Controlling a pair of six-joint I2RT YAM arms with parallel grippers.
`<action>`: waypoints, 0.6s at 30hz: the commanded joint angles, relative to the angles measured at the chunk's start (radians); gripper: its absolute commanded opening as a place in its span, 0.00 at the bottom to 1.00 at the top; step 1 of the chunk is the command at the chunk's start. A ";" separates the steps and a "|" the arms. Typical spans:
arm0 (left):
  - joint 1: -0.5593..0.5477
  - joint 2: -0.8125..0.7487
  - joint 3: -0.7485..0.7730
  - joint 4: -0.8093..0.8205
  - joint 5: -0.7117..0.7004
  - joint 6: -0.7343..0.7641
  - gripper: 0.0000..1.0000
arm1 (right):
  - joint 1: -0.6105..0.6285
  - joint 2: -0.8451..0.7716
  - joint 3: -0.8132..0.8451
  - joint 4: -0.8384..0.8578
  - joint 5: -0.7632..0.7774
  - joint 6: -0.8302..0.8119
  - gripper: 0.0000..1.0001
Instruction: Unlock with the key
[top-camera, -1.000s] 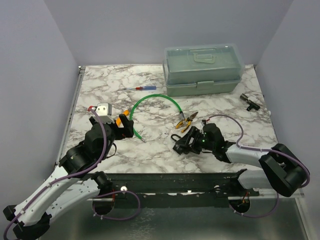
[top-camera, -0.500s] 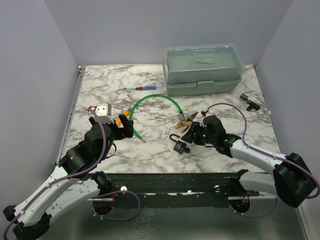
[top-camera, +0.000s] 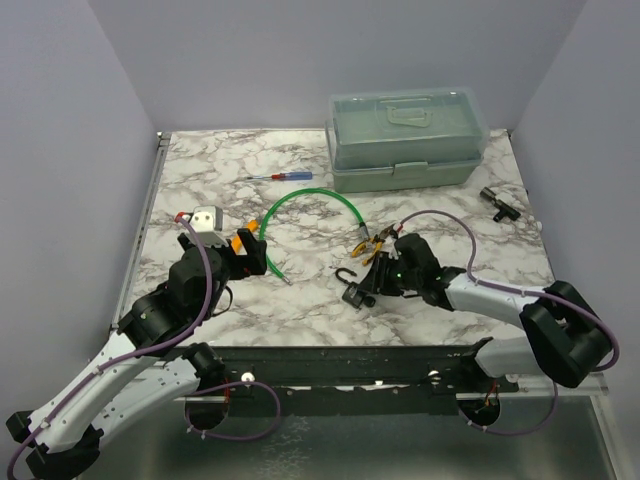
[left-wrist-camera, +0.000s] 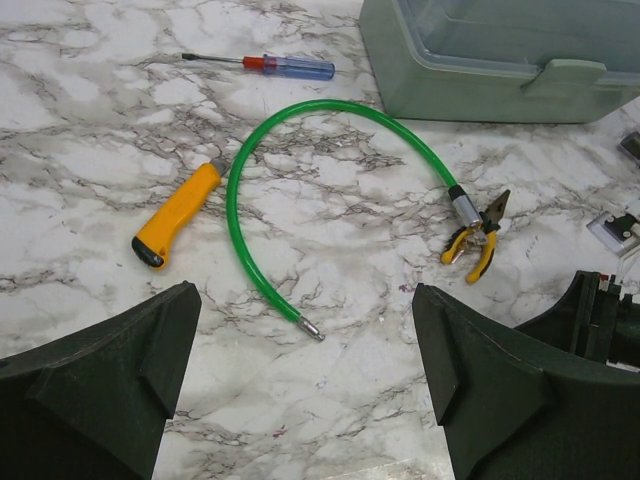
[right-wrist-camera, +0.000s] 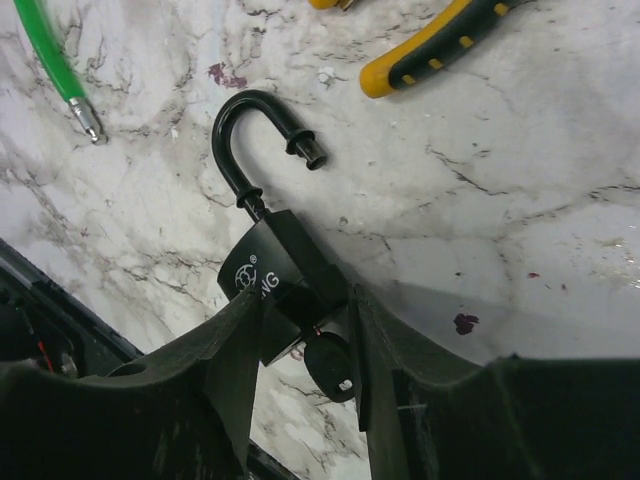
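Note:
A black padlock (right-wrist-camera: 272, 272) lies on the marble table with its shackle (right-wrist-camera: 235, 130) swung open. The key (right-wrist-camera: 328, 365) sits in the padlock's lower end; only its dark round head shows. My right gripper (right-wrist-camera: 305, 340) straddles that lower end, with both fingers against the body and the key head between them. In the top view the padlock (top-camera: 351, 290) lies at the front middle with my right gripper (top-camera: 368, 283) on it. My left gripper (top-camera: 250, 252) is open and empty to the left, above bare marble in its wrist view (left-wrist-camera: 305, 370).
Yellow-handled pliers (top-camera: 372, 243) lie just behind the padlock. A green cable (top-camera: 300, 195) curves across the middle. An orange-handled tool (left-wrist-camera: 175, 215), a red-and-blue screwdriver (top-camera: 285, 177), a green toolbox (top-camera: 405, 140) and a small black part (top-camera: 496, 202) lie around.
My right gripper left the padlock and drew back to the right, then came back and closed round the padlock's lower end. The left arm has not moved.

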 joint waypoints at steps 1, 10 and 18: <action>0.007 0.003 -0.008 -0.009 -0.016 0.012 0.94 | 0.037 0.030 -0.016 0.113 -0.072 0.056 0.44; 0.018 0.008 -0.009 -0.008 -0.013 0.018 0.94 | 0.098 0.187 0.039 0.268 -0.125 0.136 0.43; 0.019 0.018 -0.011 0.002 -0.005 0.038 0.95 | 0.098 0.015 0.110 0.101 -0.013 -0.006 0.62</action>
